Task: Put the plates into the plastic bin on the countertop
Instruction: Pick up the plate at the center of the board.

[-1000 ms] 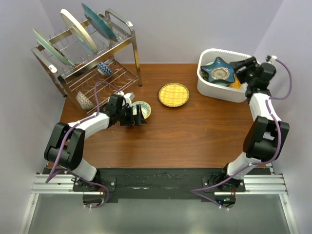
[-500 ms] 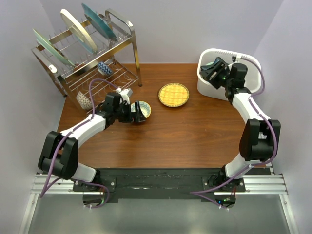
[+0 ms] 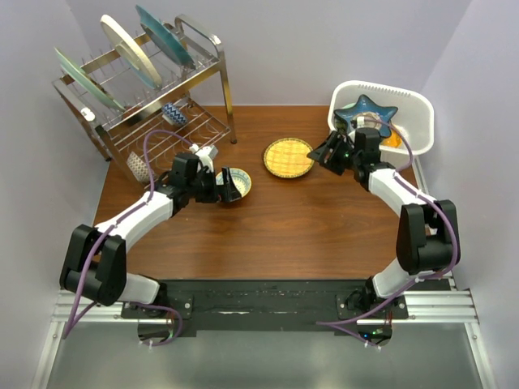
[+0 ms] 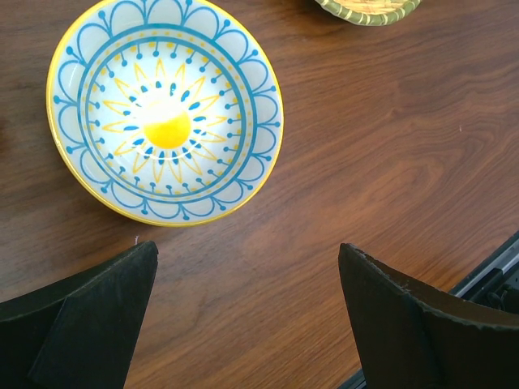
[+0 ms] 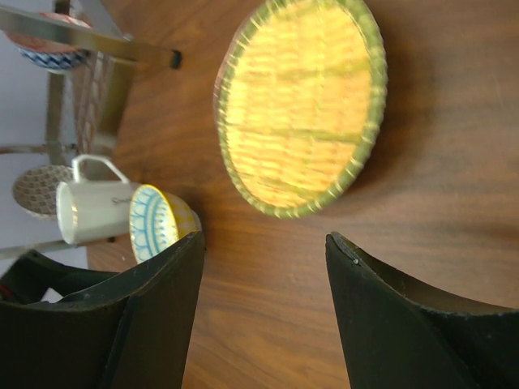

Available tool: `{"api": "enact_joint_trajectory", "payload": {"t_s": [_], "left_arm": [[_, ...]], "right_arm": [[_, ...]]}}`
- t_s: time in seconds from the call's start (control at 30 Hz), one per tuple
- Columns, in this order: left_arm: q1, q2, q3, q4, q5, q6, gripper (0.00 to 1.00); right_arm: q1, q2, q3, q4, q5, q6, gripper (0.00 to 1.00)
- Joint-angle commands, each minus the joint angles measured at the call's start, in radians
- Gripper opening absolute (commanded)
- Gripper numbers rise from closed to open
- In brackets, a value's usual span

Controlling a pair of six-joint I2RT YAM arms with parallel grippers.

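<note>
Beside yellow plate [image 5: 300, 105], right gripper [image 5: 263, 243] spread; left gripper [image 4: 247, 259] spread facing small bowl [image 4: 166, 109], mug [image 5: 93, 212] beside it.

Wood countertop [image 3: 308, 227], yellow plate [image 3: 289, 157], bowl [image 3: 235, 182], bin [image 3: 422, 121], rack [image 3: 226, 89]

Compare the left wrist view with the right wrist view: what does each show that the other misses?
Only the left wrist view shows the small bowl from above, yellow centre and blue pattern, plus a black rail at its lower right corner. Only the right wrist view shows the whole yellow-brown plate, a white mug and part of the wire rack. Both show the bowl, some of that plate, the countertop, and each camera's own open, empty gripper: the left gripper, the right gripper.
</note>
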Motion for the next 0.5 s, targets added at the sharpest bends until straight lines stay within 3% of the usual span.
{"api": "enact_joint_trajectory", "payload": {"t_s": [0.0, 0.47], "left_arm": [[-0.005, -0.011, 0.013, 0.013, 0.002, -0.012, 0.98], [-0.005, 0.041, 0.042, 0.025, 0.017, -0.006, 0.98]], "right_arm": [[0.018, -0.006, -0.053, 0.021, 0.051, -0.024, 0.64], [0.03, 0.134, -0.116, 0.15, 0.091, 0.043, 0.6]]}}
